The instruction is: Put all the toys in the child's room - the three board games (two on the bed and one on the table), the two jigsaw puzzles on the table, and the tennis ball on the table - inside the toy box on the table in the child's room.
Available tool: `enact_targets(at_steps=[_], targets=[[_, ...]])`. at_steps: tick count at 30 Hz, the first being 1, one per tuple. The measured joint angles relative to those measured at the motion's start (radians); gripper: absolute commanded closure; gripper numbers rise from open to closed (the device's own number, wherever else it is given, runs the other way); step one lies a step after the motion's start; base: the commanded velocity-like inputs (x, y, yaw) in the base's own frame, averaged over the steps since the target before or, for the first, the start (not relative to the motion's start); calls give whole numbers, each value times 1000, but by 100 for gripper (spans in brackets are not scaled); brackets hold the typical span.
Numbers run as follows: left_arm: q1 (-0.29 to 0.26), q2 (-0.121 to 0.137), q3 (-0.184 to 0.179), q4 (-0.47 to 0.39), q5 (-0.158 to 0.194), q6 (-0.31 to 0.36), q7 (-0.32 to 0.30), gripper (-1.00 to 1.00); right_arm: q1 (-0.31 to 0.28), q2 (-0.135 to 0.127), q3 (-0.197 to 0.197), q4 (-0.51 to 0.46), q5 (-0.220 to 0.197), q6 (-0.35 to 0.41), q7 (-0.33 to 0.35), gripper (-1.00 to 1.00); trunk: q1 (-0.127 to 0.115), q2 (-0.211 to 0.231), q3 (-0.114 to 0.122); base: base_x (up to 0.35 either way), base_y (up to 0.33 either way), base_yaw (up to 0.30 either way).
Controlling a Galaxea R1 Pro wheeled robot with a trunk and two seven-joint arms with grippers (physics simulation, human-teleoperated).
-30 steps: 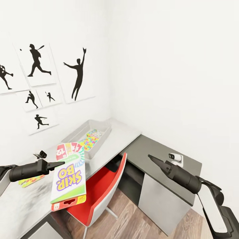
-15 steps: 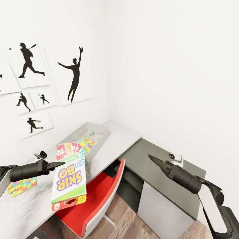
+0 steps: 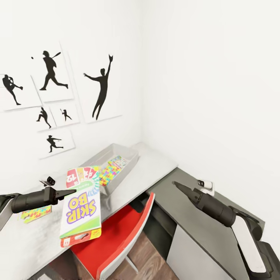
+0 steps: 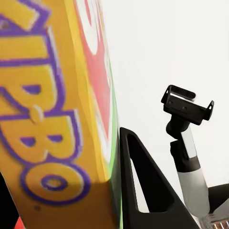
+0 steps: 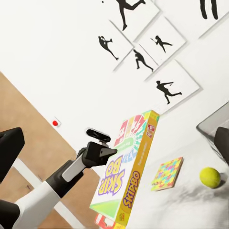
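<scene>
Head view: the left gripper (image 3: 72, 191) is clamped on the Skip-Bo box (image 3: 81, 208), hanging over the tabletop (image 3: 151, 165); next, carry it toward 1 o'clock to the toy box (image 3: 130, 154), which holds a jigsaw puzzle (image 3: 111, 170). The right gripper (image 3: 177, 184) looks open and empty. Right wrist view: tennis ball (image 5: 209, 177), second jigsaw (image 5: 166, 173).

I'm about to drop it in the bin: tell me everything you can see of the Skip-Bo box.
The Skip-Bo box is a flat printed carton, yellow, green and red with purple lettering. It hangs on end, clear of the desk, pinched near its upper edge by the left gripper. It is short of the grey bin.
</scene>
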Motion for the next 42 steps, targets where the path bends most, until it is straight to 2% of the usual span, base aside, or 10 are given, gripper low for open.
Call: enact_targets(at_steps=[13, 26, 42], targets=[[1, 0, 0, 3, -2, -1, 1, 100, 0, 0, 0, 0, 0, 0, 1, -100, 0, 0, 0, 170, 68, 292], [1, 0, 0, 5, 0, -1, 0, 100, 0, -1, -1, 0, 0, 0, 1, -100, 0, 0, 0, 209, -136, 283], [1, -2, 0, 5, 0, -1, 1, 100, 0, -1, 0, 1, 10, 0, 0, -100, 0, 0, 0, 147, 20, 22]])
